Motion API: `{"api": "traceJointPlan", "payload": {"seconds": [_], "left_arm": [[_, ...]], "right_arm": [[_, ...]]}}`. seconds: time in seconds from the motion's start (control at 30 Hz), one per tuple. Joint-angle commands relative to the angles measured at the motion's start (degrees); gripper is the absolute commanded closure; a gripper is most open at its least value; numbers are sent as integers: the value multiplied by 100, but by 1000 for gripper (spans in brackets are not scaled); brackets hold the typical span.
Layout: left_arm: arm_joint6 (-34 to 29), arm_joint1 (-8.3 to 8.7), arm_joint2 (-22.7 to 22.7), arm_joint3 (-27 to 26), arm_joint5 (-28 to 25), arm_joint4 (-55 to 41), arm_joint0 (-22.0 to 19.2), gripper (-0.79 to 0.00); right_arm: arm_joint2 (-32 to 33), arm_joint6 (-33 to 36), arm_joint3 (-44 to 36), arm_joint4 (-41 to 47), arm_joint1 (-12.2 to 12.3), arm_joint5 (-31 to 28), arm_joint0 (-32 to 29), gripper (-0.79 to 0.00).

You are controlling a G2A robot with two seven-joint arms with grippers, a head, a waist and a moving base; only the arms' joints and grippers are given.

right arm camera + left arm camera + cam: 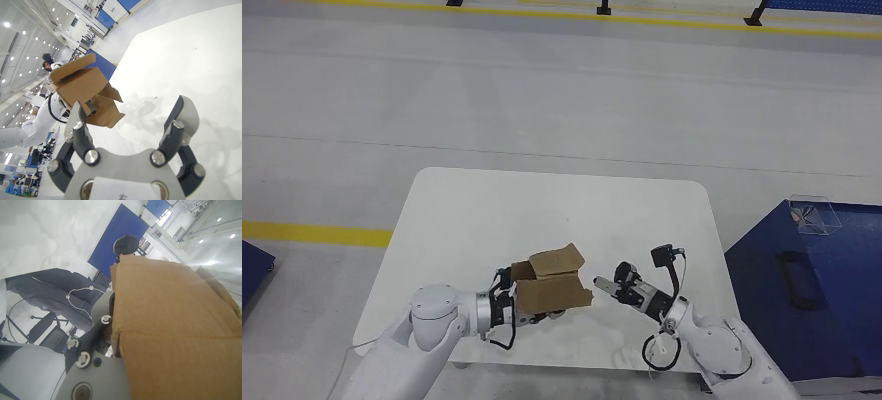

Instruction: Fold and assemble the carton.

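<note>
Brown corrugated cardboard carton (554,283), half erected with its flaps (111,113) hanging loose, held clear of the white rounded table (472,215) near its front edge, clamped at one end in the left gripper (512,293). Looks mid-fold: body squared up, end flaps not yet tucked. Calls next for bringing the right gripper (129,101), fingers spread wide and empty just beside the open end, onto a loose flap to press it inward without crushing the walls.

A white table (492,200) stands on a grey floor (542,80), with a blue cabinet (802,290) near it.
</note>
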Motion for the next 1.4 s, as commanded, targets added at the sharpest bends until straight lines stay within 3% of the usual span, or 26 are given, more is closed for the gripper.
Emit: {"api": "traceJointPlan", "payload": {"seconds": [0.0,0.33,0.63,1.17,1.37], "left_arm": [[81,-3,-39,3,-51,-97,32,0],[225,-9,5,-167,-361,-31,144,0],[70,25,21,-348,-546,172,274,0],[-106,58,53,-356,-641,298,357,0],[-116,61,149,-427,-636,475,338,0]], "right_arm": [[99,121,-111,90,20,-52,-127,-785],[-390,70,161,-498,-74,341,172,-785],[-745,-2,263,-523,-170,284,382,-785],[-198,-389,15,-400,-133,220,74,-785],[-480,18,-44,-465,-167,198,175,-785]]}}
